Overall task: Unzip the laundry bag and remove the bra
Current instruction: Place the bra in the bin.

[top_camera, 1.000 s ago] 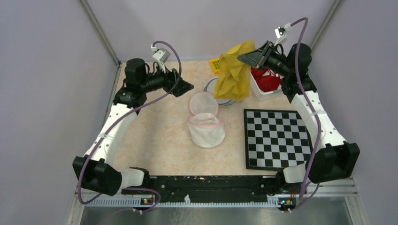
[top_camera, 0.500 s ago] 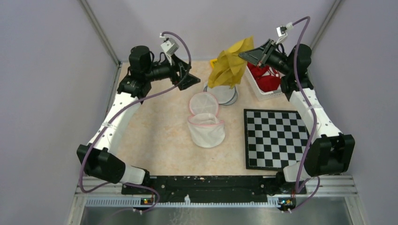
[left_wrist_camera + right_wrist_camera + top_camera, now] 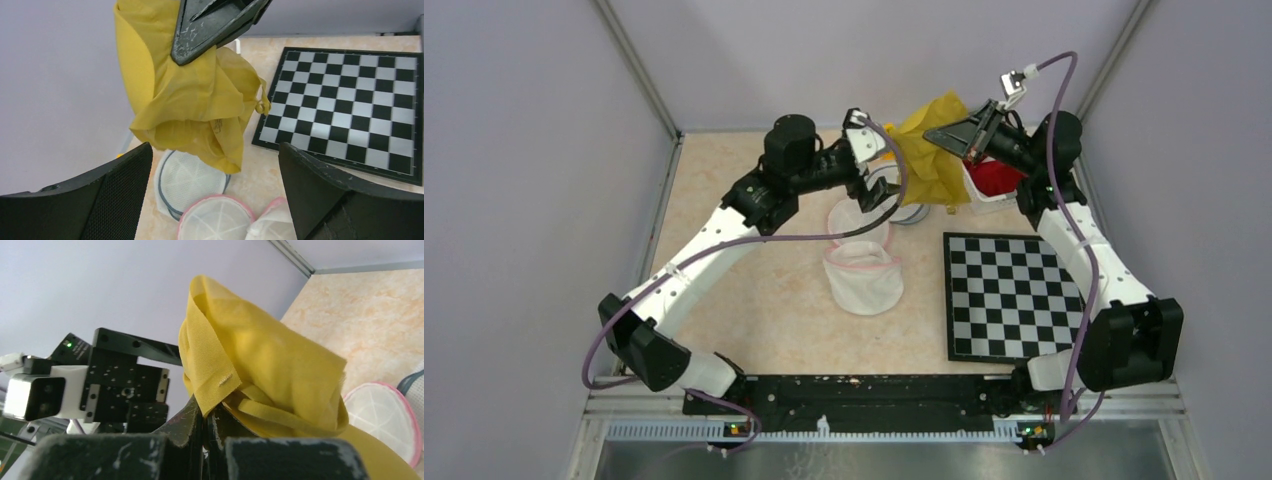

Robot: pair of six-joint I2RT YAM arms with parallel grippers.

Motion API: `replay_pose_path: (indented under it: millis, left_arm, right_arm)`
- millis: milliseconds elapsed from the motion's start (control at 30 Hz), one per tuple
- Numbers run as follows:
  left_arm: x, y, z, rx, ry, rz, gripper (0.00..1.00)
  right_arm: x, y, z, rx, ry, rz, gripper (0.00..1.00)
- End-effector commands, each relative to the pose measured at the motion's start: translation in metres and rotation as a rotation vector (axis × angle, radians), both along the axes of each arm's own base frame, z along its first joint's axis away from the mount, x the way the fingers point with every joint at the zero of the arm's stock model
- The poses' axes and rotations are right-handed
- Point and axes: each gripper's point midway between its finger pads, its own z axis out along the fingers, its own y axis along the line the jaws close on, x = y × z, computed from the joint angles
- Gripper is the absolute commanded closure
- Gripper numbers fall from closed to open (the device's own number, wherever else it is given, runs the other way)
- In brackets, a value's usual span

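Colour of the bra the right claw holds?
The bra is plain yellow; left wrist view shows it best.

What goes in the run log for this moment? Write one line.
right pincer: shut on yellow garment, aloft | left pincer: open, facing it | laundry bag: open

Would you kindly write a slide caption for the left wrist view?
Open left fingers face the yellow bra dangling from the right fingers, above mesh bags and beside a chessboard.
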Motion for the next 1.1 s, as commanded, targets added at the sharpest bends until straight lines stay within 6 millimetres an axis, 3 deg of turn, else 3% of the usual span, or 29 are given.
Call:
replay_pose_path:
  millis: [0,200,267,333,367,467,567,633,800,867,1067]
  left_arm:
    - [0.037,0.0,0.0,0.026,-0.104,0.15,0.01]
    - [0.061,0.006,-0.001,0.028,-0.106,0.27,0.01]
    - [0.059,0.007,0.001,-0.003,-0.08,0.279,0.01]
    - [0.045,0.002,0.006,-0.042,-0.084,0.215,0.04]
    - [0.034,-0.002,0.01,-0.064,-0.093,0.16,0.08]
    - [0.009,-0.007,0.021,-0.125,-0.093,0.049,0.36]
    - [-0.001,-0.01,0.022,-0.131,-0.059,0.002,0.67]
    - [-0.003,-0.009,0.019,-0.136,-0.032,-0.007,0.77]
    - [-0.012,0.003,0.009,-0.124,0.07,-0.06,1.0]
    - [-0.017,0.011,0.004,-0.113,0.121,-0.088,1.0]
    - [-0.052,0.022,-0.021,-0.07,0.272,-0.251,1.0]
  right_arm:
    - [-0.029,0.005,0.034,0.04,-0.101,0.04,1.0]
    - [-0.042,0.013,0.035,0.036,-0.115,0.073,1.0]
    - [-0.046,0.017,0.034,0.031,-0.122,0.085,1.0]
    - [-0.048,0.02,0.031,0.028,-0.12,0.097,1.0]
    - [-0.05,0.021,0.031,0.028,-0.121,0.101,1.0]
    - [-0.051,0.022,0.027,0.021,-0.113,0.105,1.0]
    - [-0.055,0.022,0.025,0.013,-0.115,0.117,1.0]
    - [-0.059,0.022,0.024,0.005,-0.128,0.132,0.99]
    - [-0.07,0.008,0.027,-0.094,-0.24,0.144,0.64]
    - [-0.073,-0.005,0.028,-0.158,-0.311,0.124,0.52]
    - [-0.104,-0.027,0.024,-0.408,-0.632,0.121,0.36]
